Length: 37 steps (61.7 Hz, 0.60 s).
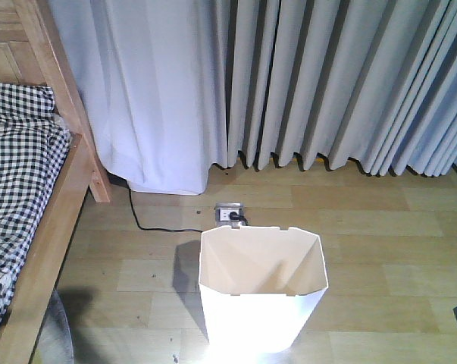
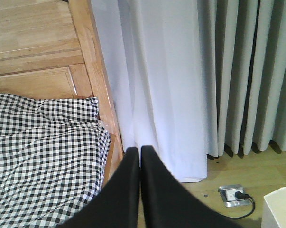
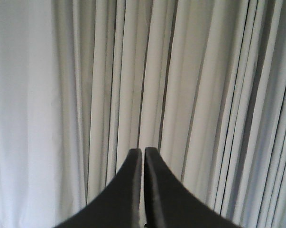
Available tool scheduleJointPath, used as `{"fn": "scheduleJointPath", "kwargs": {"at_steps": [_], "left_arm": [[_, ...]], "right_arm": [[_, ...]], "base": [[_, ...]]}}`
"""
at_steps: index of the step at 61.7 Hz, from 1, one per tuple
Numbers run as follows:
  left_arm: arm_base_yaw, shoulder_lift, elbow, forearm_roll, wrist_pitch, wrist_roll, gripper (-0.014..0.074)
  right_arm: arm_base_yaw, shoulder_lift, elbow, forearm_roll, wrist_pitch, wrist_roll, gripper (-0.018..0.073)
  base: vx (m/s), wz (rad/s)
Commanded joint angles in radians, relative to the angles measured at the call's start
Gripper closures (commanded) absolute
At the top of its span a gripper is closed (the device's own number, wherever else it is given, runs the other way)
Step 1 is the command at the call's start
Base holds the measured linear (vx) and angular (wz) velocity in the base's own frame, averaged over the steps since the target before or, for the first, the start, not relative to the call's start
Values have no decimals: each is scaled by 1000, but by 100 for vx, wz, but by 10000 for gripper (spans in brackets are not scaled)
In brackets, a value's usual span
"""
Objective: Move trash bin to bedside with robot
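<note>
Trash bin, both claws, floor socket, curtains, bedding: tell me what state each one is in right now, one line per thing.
Trash bin: upright on the floor, open-topped, nothing visible inside, ungripped.
Left claw: shut, empty.
Right claw: shut, empty, facing the curtains.
Floor socket: lid up, black cable plugged in.
Curtains: drawn closed, reaching the floor.
Checked bedding: rumpled on the bed.

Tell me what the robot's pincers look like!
Each one is plain black. The left pincer has two smooth fingers that curve wide at the bottom and narrow to thin tips, like a beak. The right pincer looks the same. No markings or cables show on them here.
</note>
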Motion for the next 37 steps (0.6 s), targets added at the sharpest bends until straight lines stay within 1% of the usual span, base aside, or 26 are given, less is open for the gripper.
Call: {"fn": "scheduleJointPath", "kwargs": {"at_steps": [1,37], "left_arm": [[-6,-9,28,-4,-74,-8,602],[-6,-9,28,-4,-74,-8,602]], "right_arm": [[1,-12,18,-13,-79,0,570],[1,-12,18,-13,-75,0,570]], "base": [[0,0],[0,0]]}}
